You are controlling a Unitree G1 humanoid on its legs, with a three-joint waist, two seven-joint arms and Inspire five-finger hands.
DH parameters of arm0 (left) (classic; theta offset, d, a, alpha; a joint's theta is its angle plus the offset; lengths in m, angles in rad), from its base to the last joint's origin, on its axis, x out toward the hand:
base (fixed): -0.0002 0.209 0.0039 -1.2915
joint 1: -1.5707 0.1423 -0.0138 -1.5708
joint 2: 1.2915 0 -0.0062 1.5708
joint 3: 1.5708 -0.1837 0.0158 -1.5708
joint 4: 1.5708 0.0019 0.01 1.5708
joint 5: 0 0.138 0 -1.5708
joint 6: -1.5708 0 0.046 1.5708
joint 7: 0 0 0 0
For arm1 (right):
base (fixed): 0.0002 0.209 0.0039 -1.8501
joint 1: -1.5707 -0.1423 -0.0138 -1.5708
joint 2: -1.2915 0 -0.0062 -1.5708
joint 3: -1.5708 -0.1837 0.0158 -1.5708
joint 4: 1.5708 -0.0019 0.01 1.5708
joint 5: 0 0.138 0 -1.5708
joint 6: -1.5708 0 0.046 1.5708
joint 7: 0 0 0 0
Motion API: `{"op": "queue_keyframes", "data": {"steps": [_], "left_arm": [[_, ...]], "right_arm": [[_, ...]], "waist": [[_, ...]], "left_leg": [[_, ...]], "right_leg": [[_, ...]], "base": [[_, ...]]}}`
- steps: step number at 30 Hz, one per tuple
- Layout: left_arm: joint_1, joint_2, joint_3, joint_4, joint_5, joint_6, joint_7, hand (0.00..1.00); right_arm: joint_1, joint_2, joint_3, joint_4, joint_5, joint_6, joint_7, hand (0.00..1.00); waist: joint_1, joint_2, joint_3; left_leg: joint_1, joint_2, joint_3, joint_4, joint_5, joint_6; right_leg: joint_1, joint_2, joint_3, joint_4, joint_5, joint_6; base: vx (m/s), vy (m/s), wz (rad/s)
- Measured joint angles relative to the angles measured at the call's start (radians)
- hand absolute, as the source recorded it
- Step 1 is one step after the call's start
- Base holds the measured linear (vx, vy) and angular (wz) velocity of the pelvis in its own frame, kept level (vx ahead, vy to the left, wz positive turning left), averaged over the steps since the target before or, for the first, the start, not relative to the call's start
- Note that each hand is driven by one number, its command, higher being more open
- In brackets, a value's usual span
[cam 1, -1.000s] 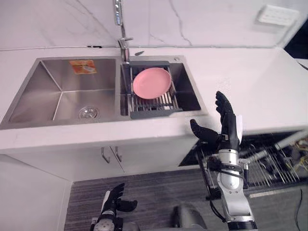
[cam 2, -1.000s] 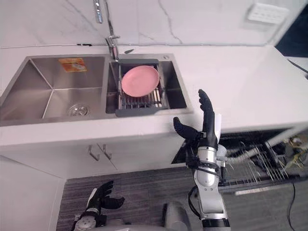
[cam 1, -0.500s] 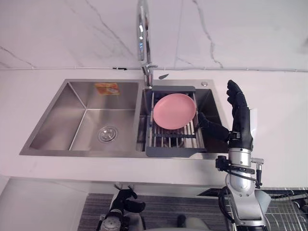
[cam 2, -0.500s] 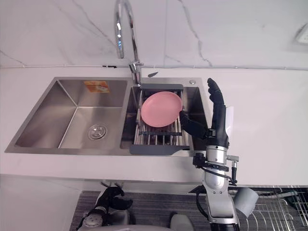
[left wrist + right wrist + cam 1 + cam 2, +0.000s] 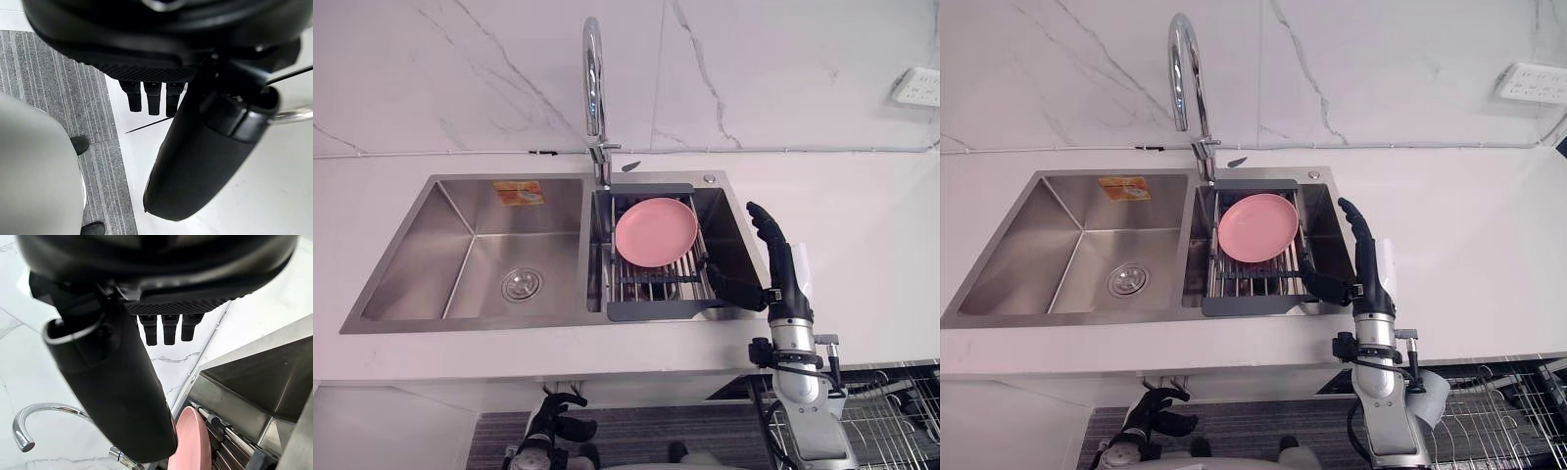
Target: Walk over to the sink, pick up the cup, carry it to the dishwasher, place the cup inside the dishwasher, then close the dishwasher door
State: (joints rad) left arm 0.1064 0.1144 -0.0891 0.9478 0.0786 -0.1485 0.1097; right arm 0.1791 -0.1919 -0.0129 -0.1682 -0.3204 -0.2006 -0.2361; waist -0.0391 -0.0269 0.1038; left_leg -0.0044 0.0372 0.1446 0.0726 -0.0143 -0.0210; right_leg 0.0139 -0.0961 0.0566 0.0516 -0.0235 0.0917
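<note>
A double steel sink (image 5: pixel 460 245) is set in the white counter. Its right basin holds a dark drying rack (image 5: pixel 656 308) with a pink plate (image 5: pixel 655 232) leaning in it. My right hand (image 5: pixel 781 279) is raised over the counter by the right basin's front right corner. It is open, with fingers pointing forward toward the wall and the thumb reaching toward the rack. It holds nothing. The right wrist view shows the same plate (image 5: pixel 188 440) past the thumb. My left hand (image 5: pixel 558 423) hangs low by the floor, relaxed and empty.
A tall chrome faucet (image 5: pixel 593 78) stands behind the divider between the basins. The dishwasher's wire rack (image 5: pixel 1489 411) shows below the counter at the lower right. A white wall socket (image 5: pixel 918 86) sits on the marble wall at the far right.
The camera has moved closer to the sink, which has shifted toward the middle of the view. My right hand has gone from the counter's front edge to beside the right basin, still open.
</note>
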Motion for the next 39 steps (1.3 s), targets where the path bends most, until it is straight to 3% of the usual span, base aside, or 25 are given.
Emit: {"op": "queue_keyframes", "data": {"steps": [8, 13, 20, 29, 39], "left_arm": [[0.000, -0.008, 0.022, 0.008, 0.000, 0.012, -0.003, 0.90], [0.002, -0.018, 0.044, 0.017, -0.001, 0.011, -0.002, 0.90], [0.004, -0.025, 0.050, 0.016, -0.001, 0.003, 0.000, 0.90], [0.009, -0.034, 0.074, 0.007, -0.001, -0.001, -0.002, 0.90], [0.010, -0.034, 0.069, 0.000, -0.001, -0.007, -0.003, 0.90]], "right_arm": [[0.001, 0.033, 0.000, 0.059, -0.028, 0.026, -0.001, 0.90], [0.013, 0.045, -0.001, 0.082, -0.068, 0.082, -0.002, 0.90], [0.006, 0.026, -0.011, 0.081, -0.117, 0.091, -0.013, 0.90], [-0.073, -0.081, -0.006, 0.089, -0.148, 0.091, -0.012, 0.90], [-0.231, -0.208, 0.103, 0.258, -0.265, 0.090, 0.007, 0.90]], "waist": [[0.000, 0.003, -0.001], [0.007, 0.009, -0.003], [0.026, 0.017, -0.009], [0.043, 0.020, -0.012], [0.053, 0.018, -0.011]], "left_leg": [[0.025, 0.002, 0.006, -0.016, 0.007, -0.001], [0.071, 0.005, 0.003, -0.070, 0.035, -0.004], [0.092, -0.001, -0.034, -0.151, 0.083, -0.010], [0.076, -0.002, -0.055, -0.160, 0.091, -0.013], [0.054, -0.008, -0.071, -0.159, 0.096, -0.006]], "right_leg": [[0.021, 0.000, 0.005, -0.003, 0.000, 0.000], [0.047, 0.002, -0.006, -0.007, 0.002, -0.001], [0.057, 0.001, -0.042, -0.017, 0.001, -0.001], [0.050, 0.001, -0.066, -0.023, 0.000, -0.001], [0.036, 0.001, -0.082, -0.024, 0.000, -0.001]], "base": [[0.00, 0.000, -0.01], [-0.02, -0.013, 0.02], [-0.04, -0.017, 0.17], [0.00, -0.006, 0.06], [0.00, -0.008, 0.04]]}}
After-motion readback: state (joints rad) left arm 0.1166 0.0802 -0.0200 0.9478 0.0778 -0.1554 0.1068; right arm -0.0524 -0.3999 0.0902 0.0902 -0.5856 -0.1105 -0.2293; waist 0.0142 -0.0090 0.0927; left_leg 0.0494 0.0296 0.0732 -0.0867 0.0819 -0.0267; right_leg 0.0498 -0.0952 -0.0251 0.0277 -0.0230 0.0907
